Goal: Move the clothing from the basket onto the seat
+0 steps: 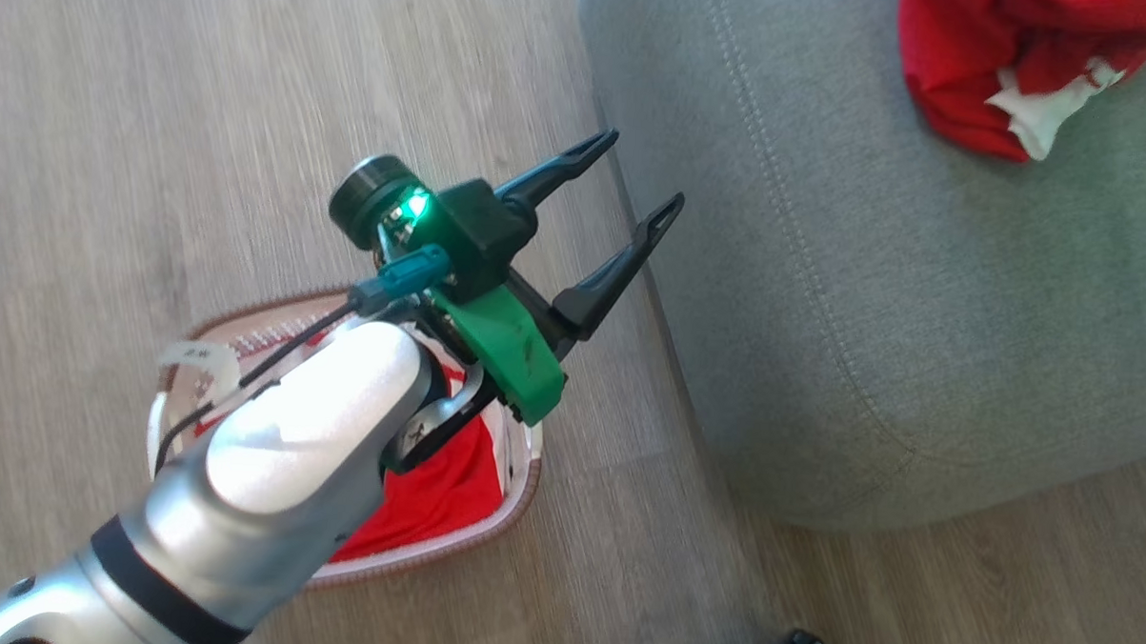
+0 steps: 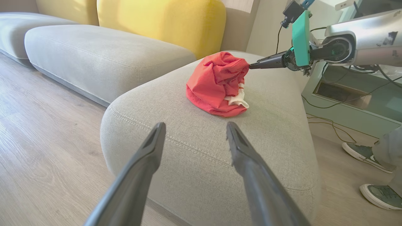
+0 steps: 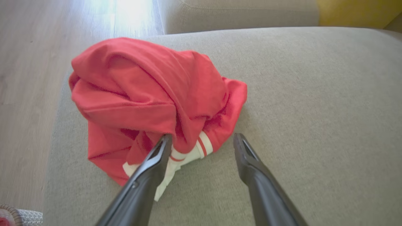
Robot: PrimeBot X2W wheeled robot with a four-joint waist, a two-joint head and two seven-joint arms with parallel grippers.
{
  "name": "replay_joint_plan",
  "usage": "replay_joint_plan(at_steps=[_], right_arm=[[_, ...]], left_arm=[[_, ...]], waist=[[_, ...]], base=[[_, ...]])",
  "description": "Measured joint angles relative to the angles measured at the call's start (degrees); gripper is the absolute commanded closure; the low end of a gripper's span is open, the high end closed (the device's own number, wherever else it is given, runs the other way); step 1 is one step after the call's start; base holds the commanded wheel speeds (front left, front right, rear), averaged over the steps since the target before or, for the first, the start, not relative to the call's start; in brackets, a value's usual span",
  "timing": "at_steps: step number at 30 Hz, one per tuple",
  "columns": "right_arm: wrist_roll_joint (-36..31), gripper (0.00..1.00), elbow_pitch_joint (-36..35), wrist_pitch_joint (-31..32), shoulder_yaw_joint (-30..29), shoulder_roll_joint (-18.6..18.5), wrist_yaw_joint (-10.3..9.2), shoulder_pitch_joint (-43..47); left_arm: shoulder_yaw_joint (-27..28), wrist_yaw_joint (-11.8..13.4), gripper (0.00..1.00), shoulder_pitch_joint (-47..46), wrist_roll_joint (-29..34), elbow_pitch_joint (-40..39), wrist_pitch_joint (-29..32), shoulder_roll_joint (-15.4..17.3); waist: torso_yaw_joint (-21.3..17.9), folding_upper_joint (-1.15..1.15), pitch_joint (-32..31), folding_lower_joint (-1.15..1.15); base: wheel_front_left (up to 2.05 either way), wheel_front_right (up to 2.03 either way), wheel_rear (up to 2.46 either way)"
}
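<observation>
My right hand [image 3: 203,136] was open, fingers wide apart, gripping nothing. In the rt wrist view, the finger on the left of frame lay against the white striped hem of a red garment [image 3: 141,94]. The other finger was over bare fabric of the seat [image 3: 314,94]. That garment sat crumpled in a heap on the seat, center-left of frame. In the lt wrist view the right hand's tip met the top of the heap, upper center-right.

My left hand [image 1: 643,170] was open too and empty. It was in the middle of the head view, fingers pointing to the upper right, tips at the seat's edge. My pale forearm ran down to the lower left of frame and covered part of the basket [image 1: 521,492]. The basket stood on the wood floor [image 1: 209,109], near the seat but not touching it. A second red garment [image 1: 433,498] w/ white parts lay inside the basket.

Further out, in the lt wrist view, a yellow cushion [image 2: 163,22] was at the top. Another grey cushion [image 2: 94,56] was at upper left. A person's shoes [image 2: 364,153] stood on the floor at lower right.
</observation>
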Motion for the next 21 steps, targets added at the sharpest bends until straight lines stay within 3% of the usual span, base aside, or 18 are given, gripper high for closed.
replay_joint_plan(at_steps=[10,21], right_arm=[[2.82,0.0,-7.16,0.56,3.72,-4.88,0.0,3.79],[3.56,0.0,-18.12,-7.14,1.14,-7.68,-0.01,11.79]], left_arm=[[0.21,1.86,0.0,4.17,-2.04,0.73,-2.49,-0.03],[1.92,4.05,0.0,8.81,-4.27,1.07,-4.55,0.21]], waist=[[0.83,0.0,-7.71,0.0],[4.7,0.0,-14.85,0.0]], base=[[0.0,0.0,0.0],[0.0,0.0,0.0]])
